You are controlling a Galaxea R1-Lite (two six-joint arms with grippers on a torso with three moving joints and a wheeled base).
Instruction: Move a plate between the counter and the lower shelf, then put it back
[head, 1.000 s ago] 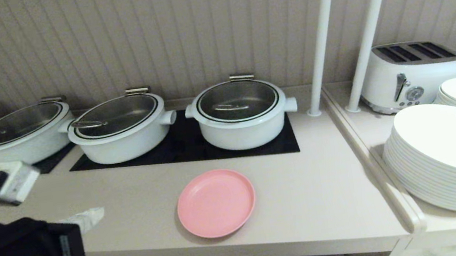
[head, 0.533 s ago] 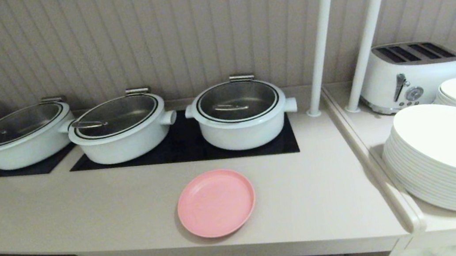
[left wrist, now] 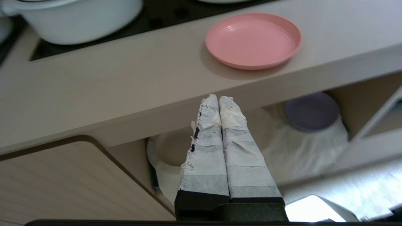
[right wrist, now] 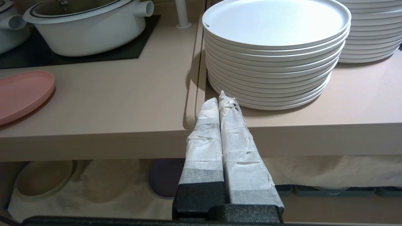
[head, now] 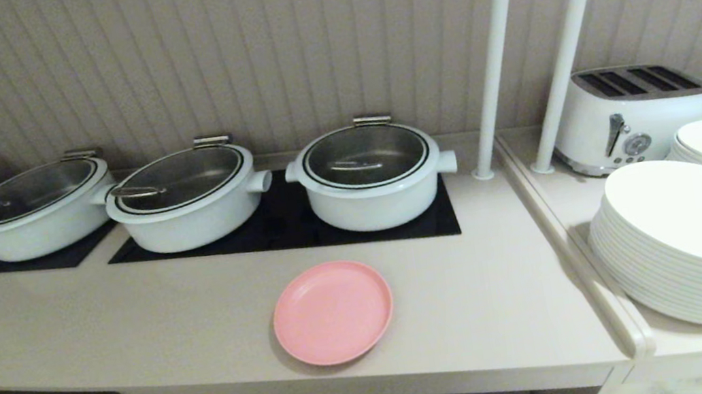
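Stretching across the head view, the bench (head: 137, 337) carries everything, and the pink plate (head: 333, 312) serves as the landmark: it lies flat near the bench's front edge, touched by neither hand. Behind the plate, on the black hob panel (head: 280, 231), stand the white pots (head: 372, 173). Well to the right of the plate, on the narrower top, sit the stacks of white plates (head: 693, 238), with the toaster (head: 635, 114) behind them. Below the plate lies the lower shelf (left wrist: 301, 150) with its white cloth, holding a purple plate (left wrist: 311, 110) and a beige plate (left wrist: 171, 147). The left hand (left wrist: 219, 99) hangs in front of the bench edge, lower than the plate, its taped fingers pressed together and empty. The right hand (right wrist: 220, 99), to the plate's right beside the white stack, is likewise closed on nothing.
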